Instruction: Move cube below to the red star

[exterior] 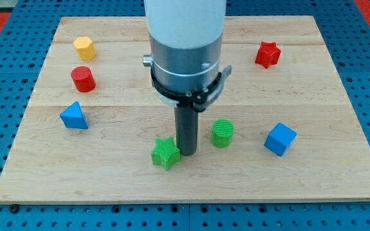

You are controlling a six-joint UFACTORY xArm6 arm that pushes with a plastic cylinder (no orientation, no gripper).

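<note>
A blue cube [280, 138] lies on the wooden board [326, 186] at the view's lower right. A red star [268, 54] lies at the upper right, well above the cube. My tip [186, 153] rests on the board at the lower middle, far to the left of the blue cube. It stands right beside a green star [166, 153] on its left, touching or nearly touching it, and a green cylinder [222, 133] is a little to its right.
A yellow hexagonal block [83, 48], a red cylinder [82, 79] and a blue triangular block [74, 116] lie along the board's left side. The arm's white and grey body [185, 45] hides the board's upper middle.
</note>
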